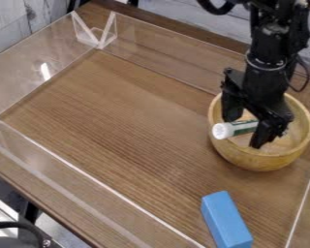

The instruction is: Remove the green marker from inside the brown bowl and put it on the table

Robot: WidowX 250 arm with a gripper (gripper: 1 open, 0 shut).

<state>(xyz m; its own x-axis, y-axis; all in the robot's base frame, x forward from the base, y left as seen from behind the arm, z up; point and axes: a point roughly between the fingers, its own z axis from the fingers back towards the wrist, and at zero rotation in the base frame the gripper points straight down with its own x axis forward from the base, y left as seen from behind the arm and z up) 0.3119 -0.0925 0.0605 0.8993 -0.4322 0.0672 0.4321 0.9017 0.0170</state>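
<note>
Gripper [252, 122] is spread wide and pointing straight down into the brown bowl [294, 145], fingers on either side of the green marker [234, 127], not pinching it. Marker's lying in the bowl with its white cap against the left rim. Blue block [227, 218] sits on the table [119, 126] nearby.

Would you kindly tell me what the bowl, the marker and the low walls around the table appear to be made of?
The brown bowl looks like smooth, light wood with a thick rim. The green marker seems plastic, with a white cap. The walls look like clear acrylic, see-through with bright edges.
</note>
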